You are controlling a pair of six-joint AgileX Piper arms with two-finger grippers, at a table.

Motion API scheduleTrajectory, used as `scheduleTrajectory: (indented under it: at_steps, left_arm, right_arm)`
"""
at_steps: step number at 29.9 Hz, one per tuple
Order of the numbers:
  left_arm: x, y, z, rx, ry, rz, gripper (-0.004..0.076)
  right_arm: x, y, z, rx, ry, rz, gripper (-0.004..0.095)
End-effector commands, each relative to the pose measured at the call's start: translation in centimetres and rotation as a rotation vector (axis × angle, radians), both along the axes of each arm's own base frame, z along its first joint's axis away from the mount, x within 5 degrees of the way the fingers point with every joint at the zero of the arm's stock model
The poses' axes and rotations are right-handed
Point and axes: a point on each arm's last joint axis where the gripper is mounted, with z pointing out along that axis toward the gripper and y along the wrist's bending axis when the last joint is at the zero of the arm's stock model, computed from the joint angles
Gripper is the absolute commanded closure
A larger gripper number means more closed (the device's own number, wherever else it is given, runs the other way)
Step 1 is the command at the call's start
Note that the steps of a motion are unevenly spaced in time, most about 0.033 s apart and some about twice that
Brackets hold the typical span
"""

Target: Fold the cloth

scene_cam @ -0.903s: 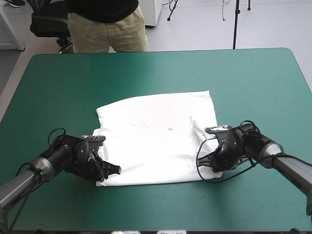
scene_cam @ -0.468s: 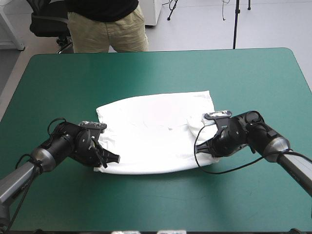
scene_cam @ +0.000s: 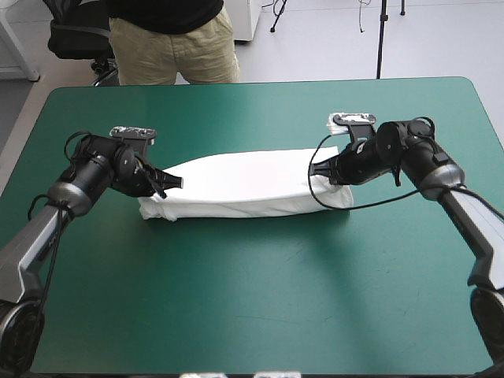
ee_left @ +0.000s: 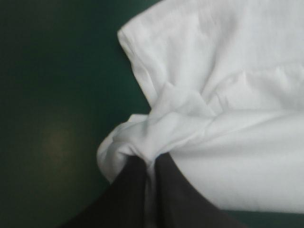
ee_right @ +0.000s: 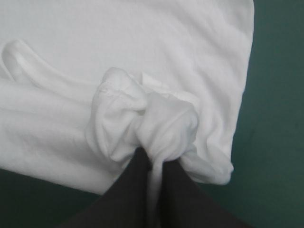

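From above, I see the white T-shirt (scene_cam: pixel 244 185) lying on the teal-green table (scene_cam: pixel 260 299), a little toward 12 o'clock from the table's middle. It is a long, narrow bundle, folded over on itself, running from 9 o'clock to 3 o'clock. My left claw (scene_cam: pixel 169 183) is at the bundle's 9 o'clock end and my right claw (scene_cam: pixel 327 175) is at its 3 o'clock end. Each arm reaches in from its own side of the table.

Through the left wrist camera, the two black fingers (ee_left: pixel 128 190) are pressed almost together with a pinch of white cloth between them, so that claw is gripping the T-shirt. Creases gather just ahead of the tips. A folded layer spreads beyond them, with bare table beside it.

Through the right wrist camera, the black fingers (ee_right: pixel 130 185) are likewise nearly closed, here on a bunched knot of cloth with a stitched hem showing. That claw is gripping the T-shirt too. Flat white cloth lies ahead of it.

The upper layer is held well up above the table at both claws.
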Motion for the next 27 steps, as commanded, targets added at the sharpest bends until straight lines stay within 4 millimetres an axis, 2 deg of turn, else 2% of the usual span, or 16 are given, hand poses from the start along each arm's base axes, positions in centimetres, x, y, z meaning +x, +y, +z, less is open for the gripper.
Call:
scheduleTrajectory:
  at_steps: [1, 9, 12, 16, 24, 26, 27]
  left_arm:
    - [2.2, -0.2, 2.7, -0.008, -0.132, -0.006, 0.0741]
    - [7.4, -1.5, 1.8, -0.01, -0.144, -0.006, 0.0741]
    - [9.1, -2.0, 1.3, -0.011, -0.149, -0.005, 0.0741]
    - [11.1, -2.1, -0.3, -0.012, -0.124, 0.017, 0.0741]
    - [12.6, -1.9, -2.2, -0.013, -0.101, 0.047, 0.0729]
    - [12.6, -2.0, -2.2, -0.007, -0.101, 0.021, 0.0675]
    - [12.5, -2.1, -2.2, -0.001, -0.097, -0.02, 0.0603]
  right_arm:
    - [2.1, -0.3, 2.8, 0.066, -0.109, -0.007, 0.0926]
    - [7.3, -1.0, 1.9, 0.097, -0.089, -0.053, 0.0925]
    - [8.9, -1.2, 0.9, 0.098, -0.059, -0.06, 0.0926]
    - [10.3, -1.3, -0.7, 0.091, -0.022, -0.067, 0.0925]
    - [11.6, -1.5, -3.3, 0.074, 0.025, -0.092, 0.0906]
    - [11.6, -1.5, -3.4, 0.069, 0.028, -0.091, 0.0833]
    - [11.6, -1.5, -3.4, 0.068, 0.03, -0.091, 0.0767]
